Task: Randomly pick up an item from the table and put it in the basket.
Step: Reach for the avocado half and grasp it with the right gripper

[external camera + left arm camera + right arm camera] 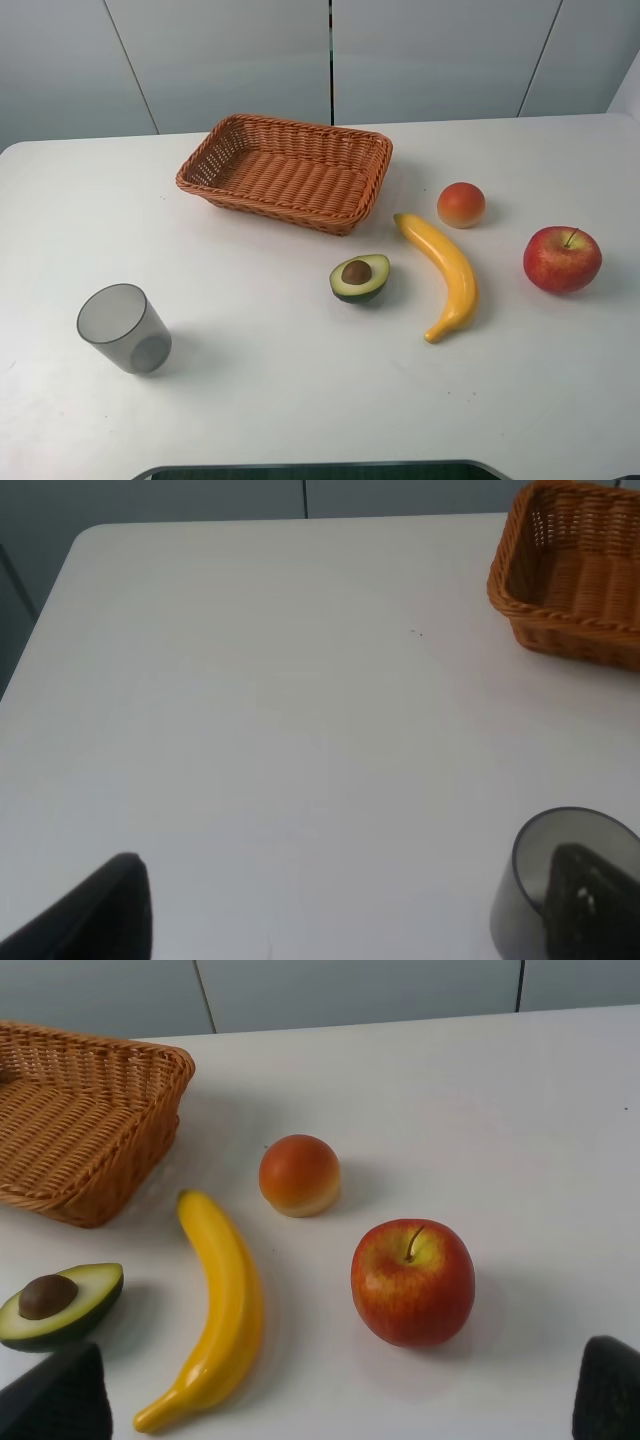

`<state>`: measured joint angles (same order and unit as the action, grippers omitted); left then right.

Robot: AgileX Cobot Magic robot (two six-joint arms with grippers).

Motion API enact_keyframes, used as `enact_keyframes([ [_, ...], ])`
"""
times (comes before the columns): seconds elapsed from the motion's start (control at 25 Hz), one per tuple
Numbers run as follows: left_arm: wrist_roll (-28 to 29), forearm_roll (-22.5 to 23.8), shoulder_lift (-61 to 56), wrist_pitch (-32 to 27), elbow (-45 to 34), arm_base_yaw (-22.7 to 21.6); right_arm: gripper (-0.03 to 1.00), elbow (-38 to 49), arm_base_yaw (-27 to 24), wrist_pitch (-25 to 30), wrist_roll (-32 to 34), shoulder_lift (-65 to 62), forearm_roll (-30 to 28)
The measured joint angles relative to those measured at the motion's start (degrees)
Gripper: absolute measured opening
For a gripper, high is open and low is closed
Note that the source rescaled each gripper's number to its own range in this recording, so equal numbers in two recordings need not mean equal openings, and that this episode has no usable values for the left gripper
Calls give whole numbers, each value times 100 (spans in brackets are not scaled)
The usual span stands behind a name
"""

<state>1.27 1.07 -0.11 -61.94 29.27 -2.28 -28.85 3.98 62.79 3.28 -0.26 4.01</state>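
Note:
The halved avocado (360, 277) lies cut side up on the white table (300, 400), just left of the banana; it also shows in the right wrist view (60, 1303). The empty wicker basket (286, 170) stands behind it at the table's back middle, and its corner shows in the left wrist view (575, 580). My left gripper (350, 920) is open and empty, high over the table's left part near the cup. My right gripper (335, 1410) is open and empty, on the near side of the fruit. Neither arm shows in the exterior high view.
A yellow banana (446, 272) lies right of the avocado. A small orange-red fruit (461, 204) sits behind it and a red apple (562, 259) at the right. A grey translucent cup (125, 327) stands front left.

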Motion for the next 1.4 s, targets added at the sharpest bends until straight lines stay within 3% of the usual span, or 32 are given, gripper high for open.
enact_keyframes([
  [0.44, 0, 0, 0, 0, 0, 0, 100, 0, 0, 0, 0, 140, -111],
  [0.64, 0, 0, 0, 0, 0, 0, 100, -95, 0, -15, 9, 1406, -55],
  [0.92, 0, 0, 0, 0, 0, 0, 100, -887, 25, -207, 84, 3612, 277],
  [1.04, 0, 0, 0, 0, 0, 0, 100, -1183, 431, -234, 313, 4552, 266],
  [1.4, 0, 0, 0, 0, 0, 0, 100, -2073, 2414, -873, 1435, 7051, -51],
])
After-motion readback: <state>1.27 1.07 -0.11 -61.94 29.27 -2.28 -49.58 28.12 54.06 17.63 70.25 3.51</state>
